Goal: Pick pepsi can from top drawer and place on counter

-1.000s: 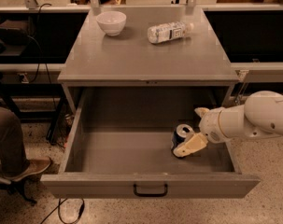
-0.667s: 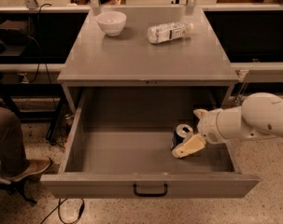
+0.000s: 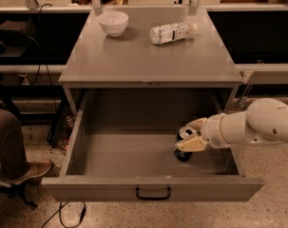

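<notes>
The top drawer (image 3: 153,188) is pulled fully open below the counter (image 3: 148,56). The pepsi can (image 3: 183,155), dark with a silver top, stands slightly tilted on the drawer floor at the right side. My gripper (image 3: 184,137) reaches into the drawer from the right on a white arm. Its two tan fingers (image 3: 192,145) are closing on either side of the can, one behind it and one across its front. The can still rests on the drawer floor.
A white bowl (image 3: 113,23) and a clear plastic water bottle (image 3: 173,33) lying on its side are at the back of the counter. A seated person's leg and shoe (image 3: 20,167) are at the left on the speckled floor.
The two fingers have drawn closer together around the can. The can and the arm have stayed almost in place.
</notes>
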`<state>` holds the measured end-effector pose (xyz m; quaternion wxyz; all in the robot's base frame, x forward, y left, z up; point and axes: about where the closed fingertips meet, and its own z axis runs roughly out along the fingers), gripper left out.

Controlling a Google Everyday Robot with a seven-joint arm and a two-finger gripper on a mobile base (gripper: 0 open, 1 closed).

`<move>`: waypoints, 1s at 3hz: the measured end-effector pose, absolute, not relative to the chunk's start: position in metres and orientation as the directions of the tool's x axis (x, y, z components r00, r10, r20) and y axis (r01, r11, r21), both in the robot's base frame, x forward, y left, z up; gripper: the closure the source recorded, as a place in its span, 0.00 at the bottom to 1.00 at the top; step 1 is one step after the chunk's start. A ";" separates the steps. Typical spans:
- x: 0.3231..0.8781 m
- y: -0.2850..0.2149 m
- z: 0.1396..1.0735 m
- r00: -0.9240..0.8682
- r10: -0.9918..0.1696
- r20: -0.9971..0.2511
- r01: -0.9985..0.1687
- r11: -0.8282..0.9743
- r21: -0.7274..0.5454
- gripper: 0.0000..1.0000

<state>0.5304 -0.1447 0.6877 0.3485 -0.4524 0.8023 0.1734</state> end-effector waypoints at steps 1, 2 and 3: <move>0.528 -0.148 0.689 -0.337 -0.549 -0.765 -0.851 0.525 -0.002 0.72; 0.527 -0.151 0.727 -0.228 -0.461 -0.858 -0.882 0.470 -0.018 1.00; 0.529 -0.161 0.790 -0.062 -0.454 -0.889 -0.907 0.398 -0.140 1.00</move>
